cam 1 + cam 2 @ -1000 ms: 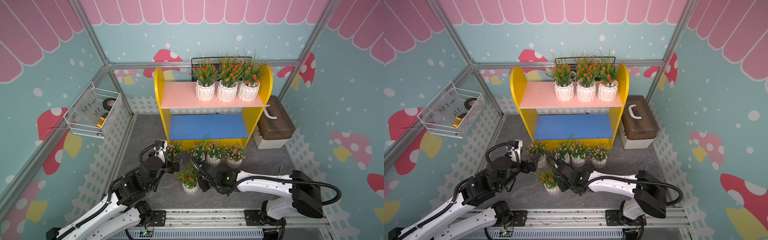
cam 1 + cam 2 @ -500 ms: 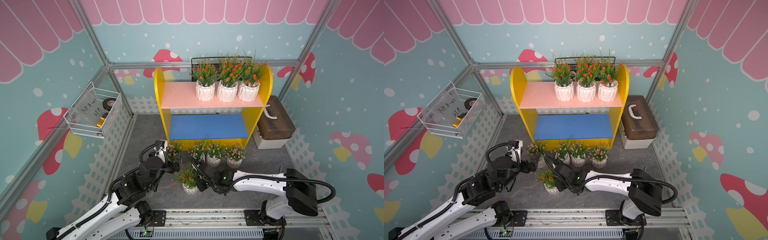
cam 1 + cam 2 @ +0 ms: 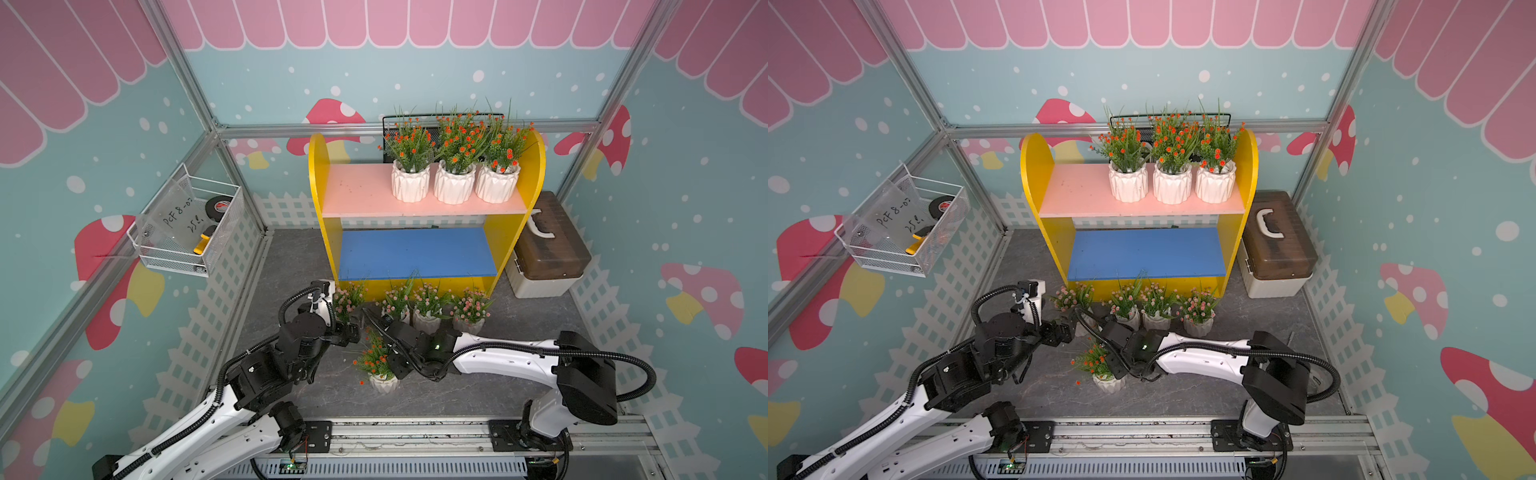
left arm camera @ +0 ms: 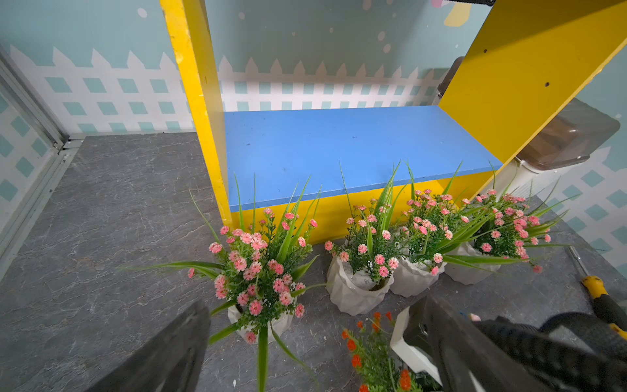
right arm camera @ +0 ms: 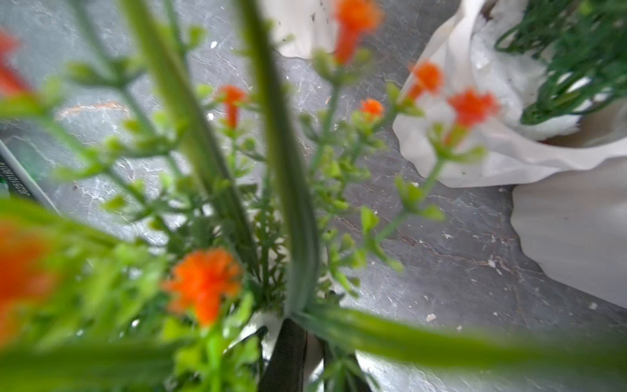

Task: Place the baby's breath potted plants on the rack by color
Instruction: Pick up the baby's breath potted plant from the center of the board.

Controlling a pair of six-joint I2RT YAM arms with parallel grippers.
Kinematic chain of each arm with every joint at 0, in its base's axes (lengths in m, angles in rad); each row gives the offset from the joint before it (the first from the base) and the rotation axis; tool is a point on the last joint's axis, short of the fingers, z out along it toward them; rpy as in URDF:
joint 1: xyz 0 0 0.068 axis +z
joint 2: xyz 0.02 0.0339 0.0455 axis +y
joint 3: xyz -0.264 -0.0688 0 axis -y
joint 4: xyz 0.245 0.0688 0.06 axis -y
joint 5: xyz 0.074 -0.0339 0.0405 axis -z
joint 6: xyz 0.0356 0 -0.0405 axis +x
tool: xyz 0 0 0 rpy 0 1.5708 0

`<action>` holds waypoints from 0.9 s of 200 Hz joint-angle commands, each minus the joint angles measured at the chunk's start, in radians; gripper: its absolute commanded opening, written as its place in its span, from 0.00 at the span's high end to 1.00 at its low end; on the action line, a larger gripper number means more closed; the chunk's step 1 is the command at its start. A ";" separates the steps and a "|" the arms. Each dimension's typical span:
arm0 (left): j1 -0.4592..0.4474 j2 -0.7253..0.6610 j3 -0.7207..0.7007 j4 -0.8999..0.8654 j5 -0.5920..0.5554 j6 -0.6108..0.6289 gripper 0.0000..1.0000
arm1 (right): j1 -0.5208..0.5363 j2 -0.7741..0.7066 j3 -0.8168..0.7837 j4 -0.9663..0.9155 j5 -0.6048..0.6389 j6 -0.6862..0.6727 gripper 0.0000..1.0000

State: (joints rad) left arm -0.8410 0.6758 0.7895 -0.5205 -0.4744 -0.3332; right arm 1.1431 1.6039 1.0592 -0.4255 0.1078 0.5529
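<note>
Three orange plants [image 3: 454,187] shelved (pink board [image 3: 357,195]), right claw [image 5: 310,353] apparently pinching floor plant [image 3: 376,361]

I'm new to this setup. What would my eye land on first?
A two-tier rack with yellow rounded sides stands at the back, three white ribbed pots of orange-red flowers on its pink upper board. On the grey floor before it stand four pink-flowered pots, and the right gripper is shut on a fourth orange-flowered pot.
</note>
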 commanded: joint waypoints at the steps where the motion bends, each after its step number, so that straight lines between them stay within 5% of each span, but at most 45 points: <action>1: -0.006 -0.004 -0.010 0.010 0.003 -0.003 0.03 | -0.020 0.035 0.033 -0.132 0.021 -0.088 0.94; 92: -0.006 -0.002 -0.013 0.010 -0.003 -0.004 0.03 | -0.021 0.074 0.002 -0.071 -0.030 -0.037 0.84; 180: -0.006 0.002 -0.025 0.056 0.041 0.002 0.02 | -0.065 -0.020 -0.017 -0.067 -0.079 -0.078 0.97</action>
State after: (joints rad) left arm -0.8410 0.6773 0.7765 -0.5087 -0.4652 -0.3332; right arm 1.1034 1.6363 1.0771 -0.4446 0.0448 0.5076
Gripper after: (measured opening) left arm 0.980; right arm 0.092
